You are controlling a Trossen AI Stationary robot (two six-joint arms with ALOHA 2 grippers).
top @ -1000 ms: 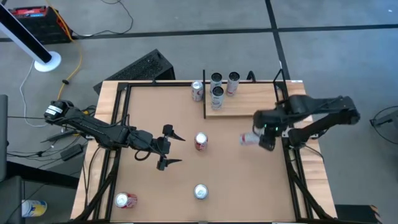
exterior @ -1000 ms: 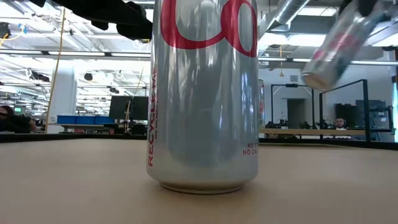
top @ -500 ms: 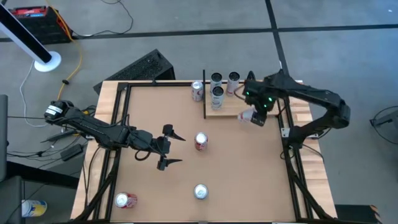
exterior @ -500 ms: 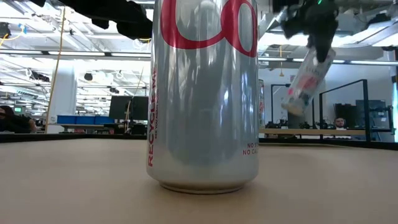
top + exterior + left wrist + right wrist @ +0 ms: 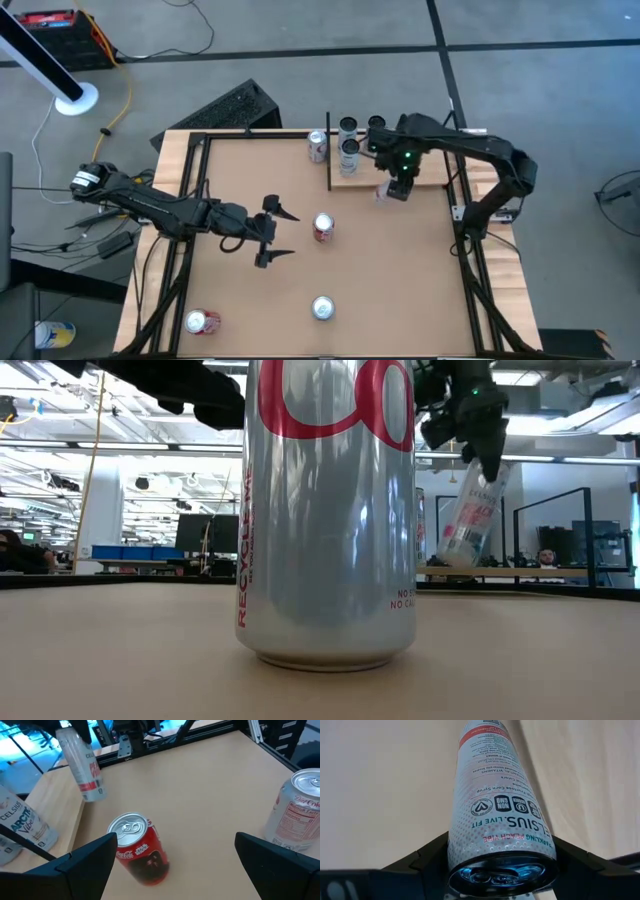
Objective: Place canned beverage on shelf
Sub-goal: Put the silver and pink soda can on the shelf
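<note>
The right hand is clenched around a slim silver can with red lettering, held tilted just over the front edge of the pale plank shelf at the counter's far right corner. Set down crooked, it could tip, or clip the three silver cans on the shelf. Its arm reaches across from the right edge, hand pointing down. The left hand, released, waits mid-counter.

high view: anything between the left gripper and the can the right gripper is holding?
Yes: one red can stands upright on the table between the open left gripper and the slim can held by the right gripper. The high view shows it.
</note>
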